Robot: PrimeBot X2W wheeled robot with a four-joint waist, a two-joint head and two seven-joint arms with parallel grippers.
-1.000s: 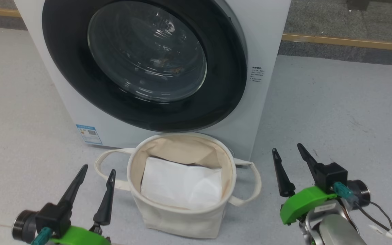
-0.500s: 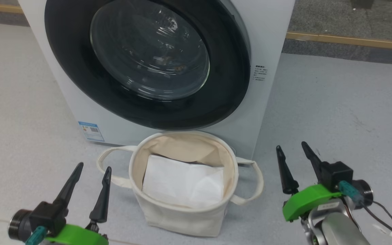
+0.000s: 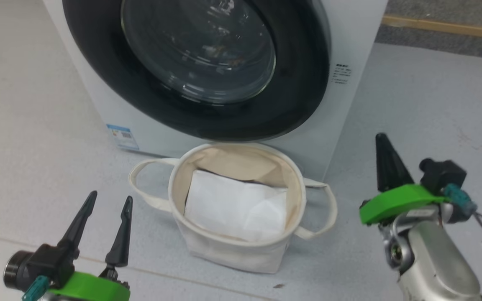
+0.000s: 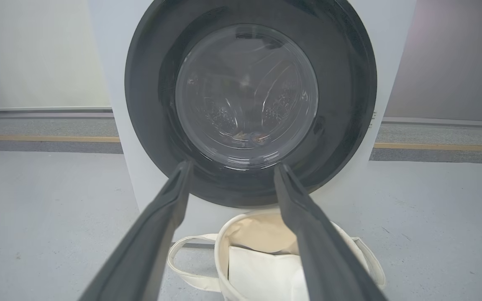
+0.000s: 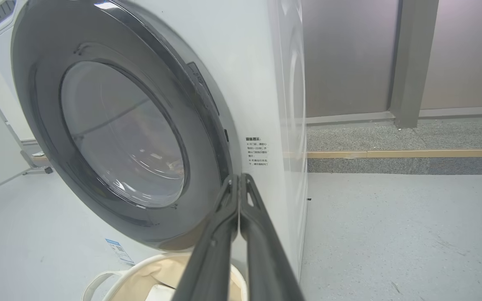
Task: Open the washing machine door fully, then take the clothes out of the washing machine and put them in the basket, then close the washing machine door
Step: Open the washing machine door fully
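The white washing machine point(image 3: 354, 37) stands ahead with its door point(image 3: 299, 92) closed, black rim around bulging glass. Through the glass a bit of orange-brown and pale fabric, the clothes point(image 4: 251, 136), lies low in the drum. The cream basket point(image 3: 224, 255) sits on the floor right in front of the machine, a flat white sheet inside. My left gripper point(image 3: 109, 200) is open at the lower left, beside the basket. My right gripper point(image 3: 382, 140) is shut on nothing, raised right of the basket; in the right wrist view its fingertips point(image 5: 238, 177) point at the door's right edge.
Grey floor point(image 3: 433, 104) stretches to the right and left of the machine. A wooden strip point(image 3: 446, 26) runs along the far floor edge. A small blue label point(image 3: 122, 136) is on the machine's lower left front.
My right gripper has shut and risen, turning toward the door's right edge. The head camera has shifted, so the machine and basket sit more to the right and higher. The left gripper stays open.
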